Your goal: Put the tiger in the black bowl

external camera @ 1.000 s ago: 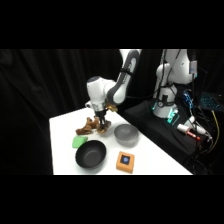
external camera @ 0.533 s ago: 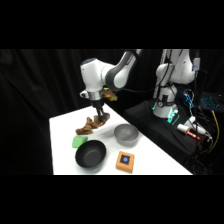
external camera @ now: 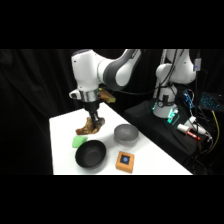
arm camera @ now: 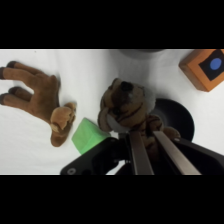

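White tabletop [external camera: 65, 150], one robot arm reaching down over it from above.

Hand [external camera: 94, 119]: fingers closed on the tiger [arm camera: 127, 110], a small tan-brown striped toy. In the wrist view the two fingers [arm camera: 140, 155] rise from the bottom edge and meet the toy's lower body, which hangs head outward from them. In the side view the toy shows as a brownish lump at the fingertips, well above the tabletop surface.

Black bowl [external camera: 91, 153]: round, matte, upright. It sits below and slightly toward the camera from the hand in the side view; in the wrist view its dark rim [arm camera: 180, 117] shows just beyond the tiger, partly covered by it.

Green block [arm camera: 87, 136]: lies directly beside the hand, between the tiger and the brown animal toy; in the side view it sits at the black bowl's far-left edge.

Brown animal toy [arm camera: 42, 97]: darker plush, lying flat with legs spread, on the far side of the green block from the hand, apart from it.

Grey metal bowl [external camera: 125, 133]: shiny, upright, to the side of the hand, near the black bowl but not touching.

Orange box [arm camera: 204, 67]: blue round mark on a dark face, well apart from the hand, next to the black bowl.
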{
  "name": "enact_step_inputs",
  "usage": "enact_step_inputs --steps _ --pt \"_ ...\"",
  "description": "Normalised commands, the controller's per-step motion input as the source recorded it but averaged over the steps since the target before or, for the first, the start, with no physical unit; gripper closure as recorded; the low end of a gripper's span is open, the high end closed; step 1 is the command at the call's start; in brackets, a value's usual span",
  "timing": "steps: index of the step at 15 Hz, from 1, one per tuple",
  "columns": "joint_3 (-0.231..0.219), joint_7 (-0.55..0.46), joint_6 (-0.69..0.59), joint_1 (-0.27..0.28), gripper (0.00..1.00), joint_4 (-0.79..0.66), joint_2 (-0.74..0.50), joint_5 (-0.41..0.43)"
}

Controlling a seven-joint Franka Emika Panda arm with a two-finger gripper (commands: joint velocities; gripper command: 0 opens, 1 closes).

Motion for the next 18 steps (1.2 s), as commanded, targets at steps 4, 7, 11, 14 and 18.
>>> enact_step_inputs --steps 4,7,11,14,18 --pt "0.071 0.03 -0.09 0.087 0.94 0.49 0.34 -0.058" --pt "0.047 -0.01 -0.01 0.071 0.94 0.47 0.36 -0.06" --pt "-0.016 0.01 0.02 0.062 0.93 0.42 0.34 -0.127" --pt "-0.086 0.05 0.03 0.065 0.53 0.3 0.26 -0.19" --pt "-0.08 0.03 -0.03 0.052 0.2 0.19 0.13 -0.154"
